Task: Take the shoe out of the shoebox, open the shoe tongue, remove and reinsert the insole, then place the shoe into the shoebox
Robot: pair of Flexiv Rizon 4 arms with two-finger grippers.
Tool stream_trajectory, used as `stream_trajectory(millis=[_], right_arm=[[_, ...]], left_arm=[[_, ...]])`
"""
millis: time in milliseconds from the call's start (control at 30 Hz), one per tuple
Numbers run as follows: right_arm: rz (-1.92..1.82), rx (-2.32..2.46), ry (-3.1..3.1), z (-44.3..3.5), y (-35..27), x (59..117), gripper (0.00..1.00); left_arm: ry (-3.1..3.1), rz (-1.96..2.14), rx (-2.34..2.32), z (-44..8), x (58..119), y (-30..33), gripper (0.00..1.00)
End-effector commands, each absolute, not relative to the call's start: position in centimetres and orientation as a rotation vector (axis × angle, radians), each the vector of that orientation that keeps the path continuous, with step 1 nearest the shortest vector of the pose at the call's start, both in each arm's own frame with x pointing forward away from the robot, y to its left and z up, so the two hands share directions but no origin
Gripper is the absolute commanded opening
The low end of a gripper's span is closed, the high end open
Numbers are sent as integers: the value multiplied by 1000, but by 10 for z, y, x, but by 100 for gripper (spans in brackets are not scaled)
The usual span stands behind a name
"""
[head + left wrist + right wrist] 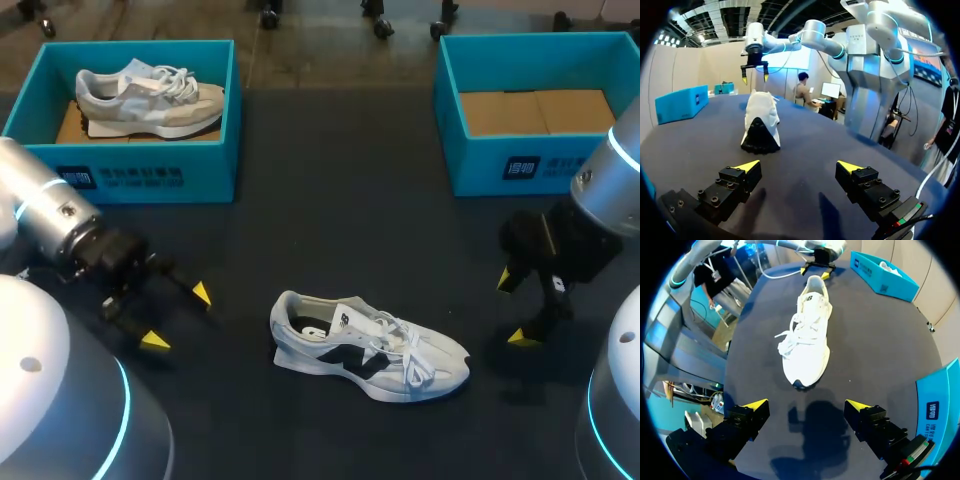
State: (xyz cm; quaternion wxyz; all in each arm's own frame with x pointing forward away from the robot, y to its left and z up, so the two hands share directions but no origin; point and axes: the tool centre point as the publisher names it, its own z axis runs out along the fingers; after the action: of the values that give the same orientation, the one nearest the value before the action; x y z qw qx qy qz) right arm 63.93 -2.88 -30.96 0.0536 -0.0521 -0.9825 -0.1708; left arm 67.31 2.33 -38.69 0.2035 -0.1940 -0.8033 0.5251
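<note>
A white shoe (370,345) with dark side markings stands on the dark desk (330,180) between my two hands. Its heel faces my left hand (178,317), whose fingers are spread wide and hold nothing. Its toe faces my right hand (513,308), equally spread and empty. A blue shoebox (470,165) sits beyond my right hand. Beyond my left hand, a second blue box (210,175) holds a grey shoe (150,95).

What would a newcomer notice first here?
The white shoe lies on the dark table between two open pincers: the left pincer by its heel, the right pincer beyond its toe. Behind, the left blue box holds a second shoe; the right blue box shows bare cardboard.
</note>
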Motion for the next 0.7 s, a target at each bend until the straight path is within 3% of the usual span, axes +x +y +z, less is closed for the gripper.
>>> stream_trajectory(millis=[33, 700], right_arm=[[-515, -160, -2987, -310, -28, 639, 100], [-515, -160, -2987, -310, -28, 639, 100]], left_arm=[[-2320, 1476, -503, -380, 664, 22, 100], [-2384, 1573, -389, -384, 652, 5, 100]])
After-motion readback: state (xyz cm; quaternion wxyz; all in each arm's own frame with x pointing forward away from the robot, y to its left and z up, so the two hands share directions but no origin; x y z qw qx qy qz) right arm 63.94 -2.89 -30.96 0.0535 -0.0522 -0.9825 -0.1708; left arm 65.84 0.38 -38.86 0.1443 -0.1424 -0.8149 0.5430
